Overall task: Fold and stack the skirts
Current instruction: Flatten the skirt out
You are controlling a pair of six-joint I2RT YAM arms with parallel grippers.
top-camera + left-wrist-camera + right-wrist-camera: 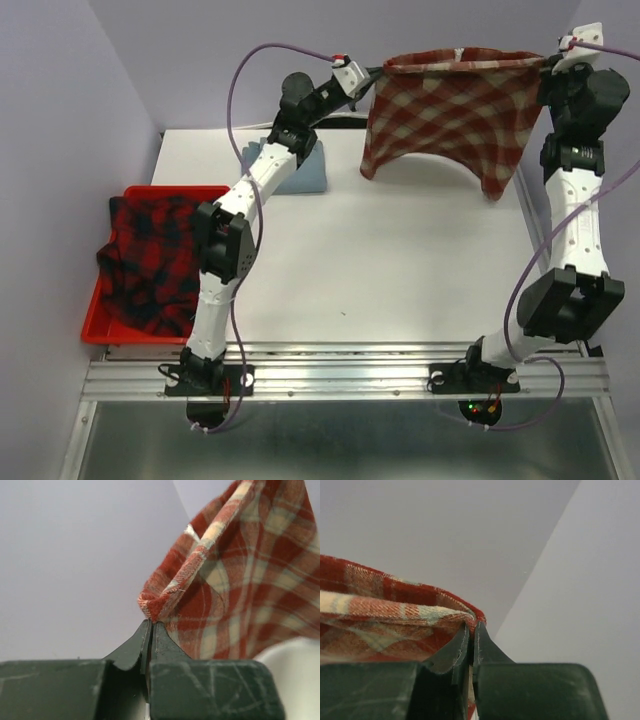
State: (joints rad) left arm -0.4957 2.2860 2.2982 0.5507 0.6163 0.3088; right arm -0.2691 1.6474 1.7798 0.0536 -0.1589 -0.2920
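The top camera looks down from the near side; both wrist cameras closely face the check skirt point(450, 110).

The check skirt point(450, 110) is hanging at one o'clock, the blue skirt point(305, 178) is sitting at eleven; the bare table point(400, 270) is stretching toward six.

A brick-red and cream check is shown on the check skirt point(450, 115). The plaid skirt point(150, 265) is patterned in red and navy, and the tray point(120, 333) is coloured plain red. The denim-like skirt point(312, 172) is seen in light blue, the worktop point(400, 270) in white, and the left end effector point(151, 630) and right end effector point(471, 630) in dark green
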